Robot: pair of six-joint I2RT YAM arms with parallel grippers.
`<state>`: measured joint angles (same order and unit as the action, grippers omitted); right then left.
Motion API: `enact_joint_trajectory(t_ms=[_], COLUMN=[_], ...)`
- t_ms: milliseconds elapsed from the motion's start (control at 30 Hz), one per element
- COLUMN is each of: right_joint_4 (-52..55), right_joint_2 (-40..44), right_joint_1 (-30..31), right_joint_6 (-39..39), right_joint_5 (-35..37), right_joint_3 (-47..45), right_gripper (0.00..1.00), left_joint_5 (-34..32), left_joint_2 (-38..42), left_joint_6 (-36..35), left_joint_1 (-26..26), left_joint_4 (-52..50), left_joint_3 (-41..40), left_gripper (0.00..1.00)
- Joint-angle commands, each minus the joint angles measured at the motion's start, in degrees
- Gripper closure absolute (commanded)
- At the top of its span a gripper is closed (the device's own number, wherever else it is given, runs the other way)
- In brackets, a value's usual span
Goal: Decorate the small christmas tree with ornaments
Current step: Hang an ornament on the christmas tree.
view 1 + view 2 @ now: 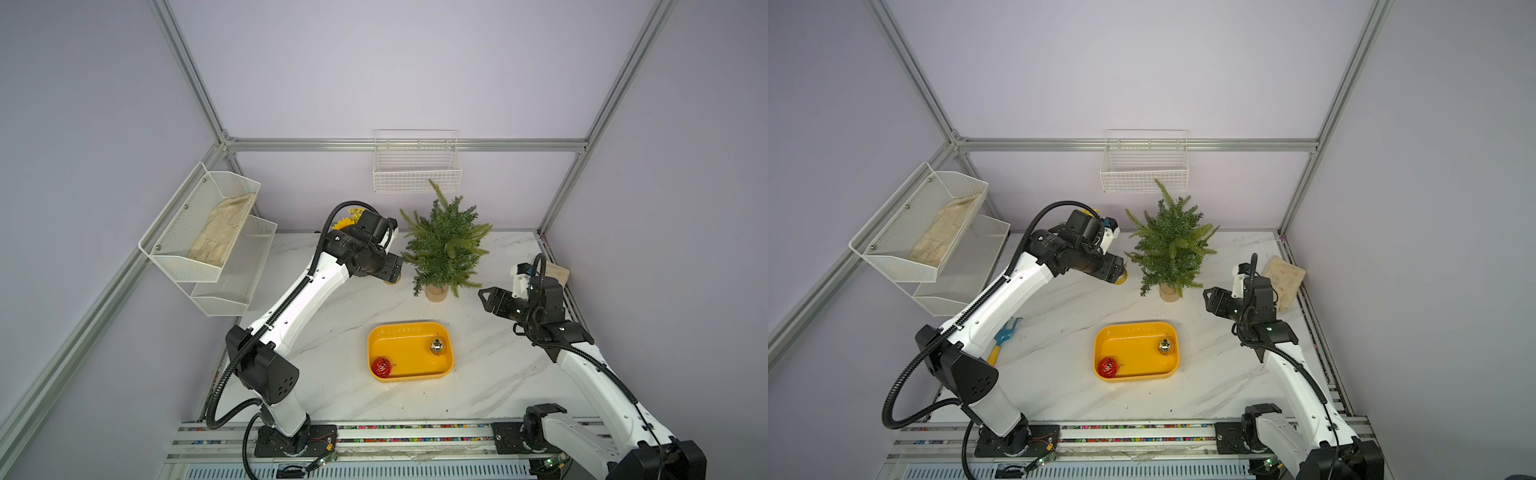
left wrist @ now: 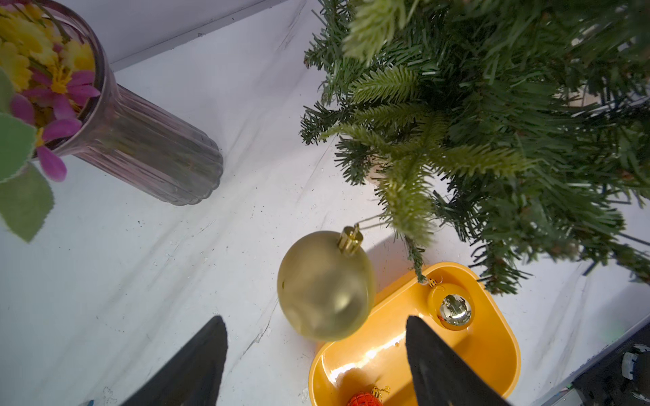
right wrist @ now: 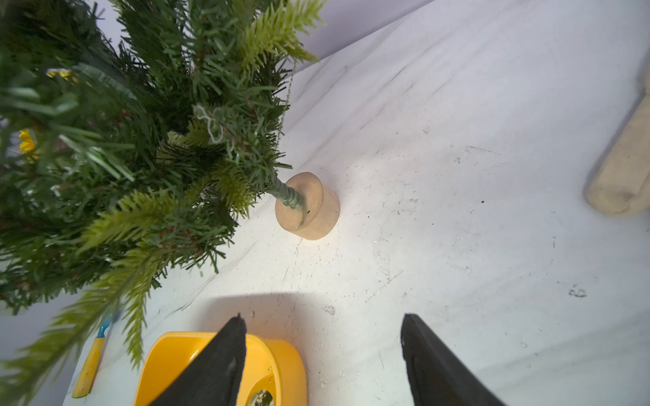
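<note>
The small christmas tree (image 1: 444,245) (image 1: 1171,245) stands on its tan base (image 3: 309,207) at the back of the marble table. In the left wrist view a matte gold ornament (image 2: 325,284) hangs just ahead of my left gripper (image 2: 314,318), its thin loop reaching a low branch tip of the tree (image 2: 492,123). The jaws are open, well clear of the ball on both sides. A shiny ornament (image 1: 436,345) and a glittery red ornament (image 1: 381,367) lie in the yellow tray (image 1: 409,328). My right gripper (image 1: 484,299) (image 3: 322,316) hovers open and empty to the right of the tree base.
A ribbed dark vase (image 2: 147,151) of flowers stands behind my left arm. A blue and yellow tool (image 1: 1003,336) lies under that arm. A beige pad (image 1: 1283,278) sits at the right edge. A wire basket (image 1: 415,174) hangs on the back wall, mesh shelves (image 1: 208,232) on the left.
</note>
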<state>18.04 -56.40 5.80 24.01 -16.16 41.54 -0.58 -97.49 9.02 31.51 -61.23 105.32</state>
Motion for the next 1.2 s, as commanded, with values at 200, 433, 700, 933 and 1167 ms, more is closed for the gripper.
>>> enact_joint_trajectory(t_ms=[200,433,700,933,1167], right_joint_4=[2.6,4.1,4.0,4.9,11.5], right_joint_2=[4.4,5.1,3.1,-7.1,-20.4], right_joint_1=[3.9,15.8,27.6,39.0,44.5], right_joint_6=[7.4,14.4,20.7,21.5,18.6], right_joint_5=[-1.2,4.8,9.5,15.1,20.0], right_joint_3=[-1.9,-3.9,-5.4,0.1,9.5], right_gripper=[0.3,0.32,0.37,0.38,0.38], left_joint_5=[-3.7,-4.4,-4.3,-4.5,-6.2], left_joint_2=[5.8,11.4,18.7,23.6,25.2], left_joint_6=[0.6,1.5,2.2,1.2,0.9], left_joint_1=[-0.7,-3.2,-6.4,-10.4,-12.1], left_joint_4=[2.9,6.8,10.7,18.4,22.7], left_joint_3=[-7.2,-15.3,-25.5,-36.2,-41.3], left_gripper=[0.2,0.21,0.2,0.2,0.2])
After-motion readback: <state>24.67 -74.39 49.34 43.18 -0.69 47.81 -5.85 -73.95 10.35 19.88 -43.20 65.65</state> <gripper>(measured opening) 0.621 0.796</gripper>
